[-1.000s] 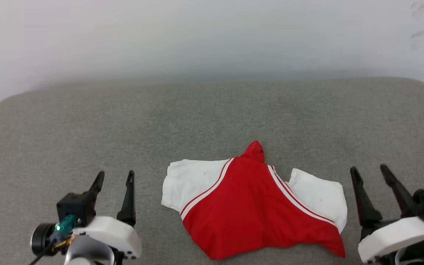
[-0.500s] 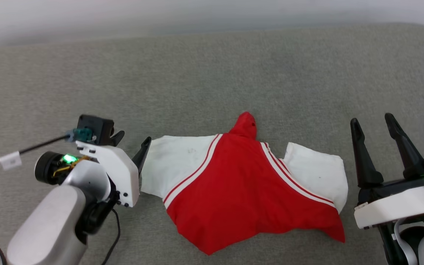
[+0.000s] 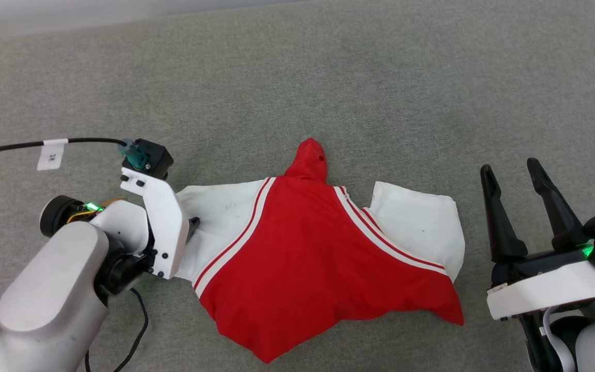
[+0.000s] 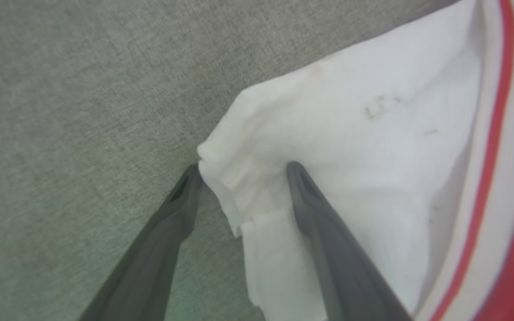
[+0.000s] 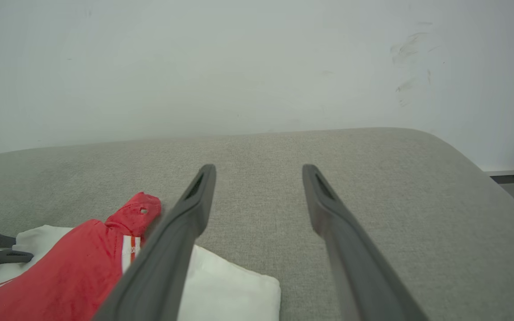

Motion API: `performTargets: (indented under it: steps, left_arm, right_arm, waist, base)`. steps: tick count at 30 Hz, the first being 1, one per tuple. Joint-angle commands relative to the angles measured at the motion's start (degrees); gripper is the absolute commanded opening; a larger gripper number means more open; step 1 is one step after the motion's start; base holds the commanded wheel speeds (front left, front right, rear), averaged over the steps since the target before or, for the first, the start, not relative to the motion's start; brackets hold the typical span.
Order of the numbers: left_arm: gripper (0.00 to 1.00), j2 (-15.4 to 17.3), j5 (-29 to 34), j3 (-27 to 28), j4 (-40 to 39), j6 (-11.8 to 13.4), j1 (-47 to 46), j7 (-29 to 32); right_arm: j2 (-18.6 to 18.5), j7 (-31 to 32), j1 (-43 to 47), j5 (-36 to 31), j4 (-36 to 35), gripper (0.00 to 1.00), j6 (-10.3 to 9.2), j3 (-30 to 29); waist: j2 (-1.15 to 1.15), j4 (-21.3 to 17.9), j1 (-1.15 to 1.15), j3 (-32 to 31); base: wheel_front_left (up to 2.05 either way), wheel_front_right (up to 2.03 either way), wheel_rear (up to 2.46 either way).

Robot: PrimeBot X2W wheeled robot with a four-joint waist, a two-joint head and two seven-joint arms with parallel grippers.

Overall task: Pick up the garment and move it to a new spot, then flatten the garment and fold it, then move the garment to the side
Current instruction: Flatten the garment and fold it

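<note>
- The left tool (image 4: 243, 169) is spread astride the outer hem of the left white sleeve (image 4: 328, 133). One finger is on the bare side and the other over the cloth, and it is not yet pinching.
- It would do well to push a little further in before pressing together, so that it takes a full fold of the hem rather than the very edge. Soft fabric is likely to slip out of a thin bite.
- Whether the bare-side finger has got under the hem or only lies beside it cannot be told from the left wrist view.
- The right tool (image 3: 509, 166) hangs spread and empty, just beside the other white sleeve.
- The garment (image 3: 318, 248), a bright red soft-fabric jersey with white sleeves and red-white striped trim, lies rumpled on the near middle of the grey fabric-covered counter (image 3: 328, 77).
- A second ago the left tool sat well apart from the sleeve, fingers pointing away; it has since swung across to the hem.
- The head camera has tipped down, so the pale wall has mostly left its view. The garment itself looks unmoved.
</note>
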Motion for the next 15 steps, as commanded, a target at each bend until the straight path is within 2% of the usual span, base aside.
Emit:
performTargets:
  steps: [1,4,10,15]
  left_arm:
    - [0.00,-1.1,-0.3,-3.0,3.1,-0.4,3.8,1.8]
    - [0.00,-1.4,0.5,-2.5,2.0,0.4,4.6,-1.2]
    - [0.00,-1.7,3.3,1.0,-1.1,4.5,5.7,-12.8]
    - [0.00,-2.5,4.2,3.4,-5.1,7.5,8.5,-20.7]
  right_arm:
    - [0.2,-0.3,-0.3,0.4,0.3,1.00,-0.02,0.1]
    - [0.2,0.1,0.1,0.7,0.8,1.00,-0.02,-0.2]
    - [0.2,2.7,0.9,2.5,1.8,1.00,-0.02,-1.9]
    - [-0.4,9.9,1.4,4.7,5.3,1.00,-0.02,-5.0]
  waist:
    - [0.00,-0.3,0.00,0.0]
    - [0.00,-0.3,0.00,-0.7]
    - [0.00,1.5,0.00,-3.3]
    - [0.00,4.0,0.00,-6.1]
  base:
    - [0.00,0.00,0.00]
    - [0.00,0.00,0.00]
    - [0.00,0.00,0.00]
    - [0.00,0.00,0.00]
